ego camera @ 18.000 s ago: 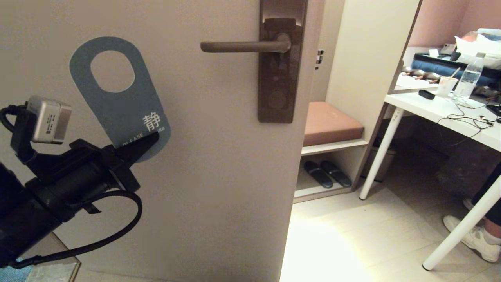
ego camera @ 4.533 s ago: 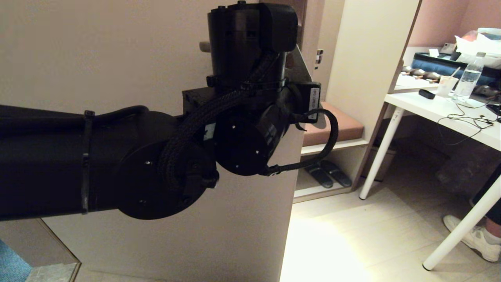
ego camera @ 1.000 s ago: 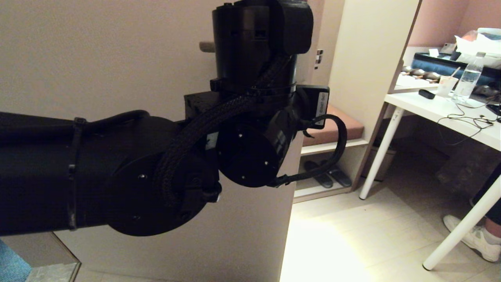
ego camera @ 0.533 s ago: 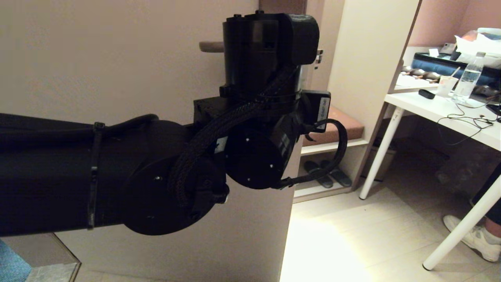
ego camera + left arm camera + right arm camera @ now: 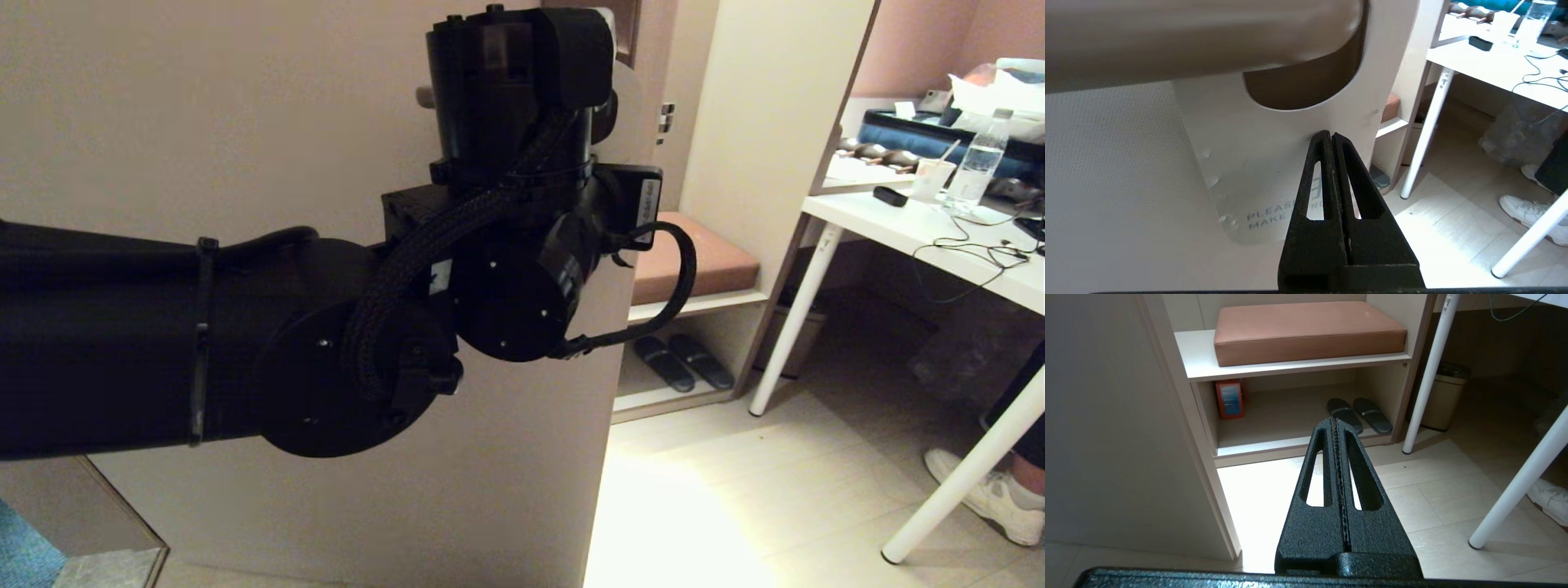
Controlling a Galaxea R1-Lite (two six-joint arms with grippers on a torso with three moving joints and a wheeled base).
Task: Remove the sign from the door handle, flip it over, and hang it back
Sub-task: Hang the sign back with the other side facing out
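**Sign on the handle, off-white side out**

In the left wrist view we see the sign (image 5: 1274, 163) hanging on the door handle (image 5: 1188, 36), the lever passing through its big hole. The off-white face shows, and we can read "PLEASE MAKE" (the rest is hidden behind the fingers). The left gripper (image 5: 1331, 136) has its jaws pressed together, with the tips just before the card. We cannot tell if it pinches the card. The right gripper (image 5: 1334, 422) is parked low, jaws pressed together and empty, above the floor (image 5: 1412, 490).
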